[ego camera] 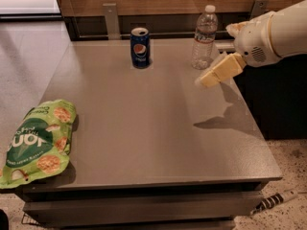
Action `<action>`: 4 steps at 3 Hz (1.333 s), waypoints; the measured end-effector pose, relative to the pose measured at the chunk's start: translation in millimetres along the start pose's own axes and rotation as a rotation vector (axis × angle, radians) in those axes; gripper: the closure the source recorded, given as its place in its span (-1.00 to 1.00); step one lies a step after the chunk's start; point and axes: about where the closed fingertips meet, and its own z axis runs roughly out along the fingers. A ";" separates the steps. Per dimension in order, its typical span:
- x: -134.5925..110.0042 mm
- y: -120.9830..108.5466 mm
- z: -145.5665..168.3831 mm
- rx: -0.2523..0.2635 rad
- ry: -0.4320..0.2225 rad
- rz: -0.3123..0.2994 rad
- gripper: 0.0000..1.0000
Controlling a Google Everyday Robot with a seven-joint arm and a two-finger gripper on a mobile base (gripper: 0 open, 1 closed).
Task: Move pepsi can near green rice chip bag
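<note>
Only one camera view on this rig, so here goes. The can [140, 49] stands upright at the back of the table [148, 128], a bit left of centre. The bag [38, 145] lies flat at the front left corner, hanging slightly over the edge. Those two are well apart, with most of the tabletop between them, so as far as I can judge none of the actual move is done yet.

My gripper [221, 55] is up in the air over the right side of the table, just beside the bottle [204, 37] and on its right. The fingers [218, 72] look spread apart with nothing between them; one points down and left toward the table, and the other peeks out higher up by the wrist. It isn't touching anything.

So what's left is basically everything: get past the bottle and over to the can, close on it, carry it diagonally to the front left, and set it down next to the bag. The bottle sits between my gripper and the can, so I'd call knocking it the main worry.
</note>
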 end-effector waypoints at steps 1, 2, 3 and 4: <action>-23.5 -2.4 24.2 0.035 -0.188 0.080 -1.00; -42.8 -5.5 40.5 0.097 -0.300 0.148 -1.00; -56.7 -25.3 38.7 0.187 -0.353 0.167 -1.00; -56.7 -25.3 38.7 0.187 -0.353 0.167 -1.00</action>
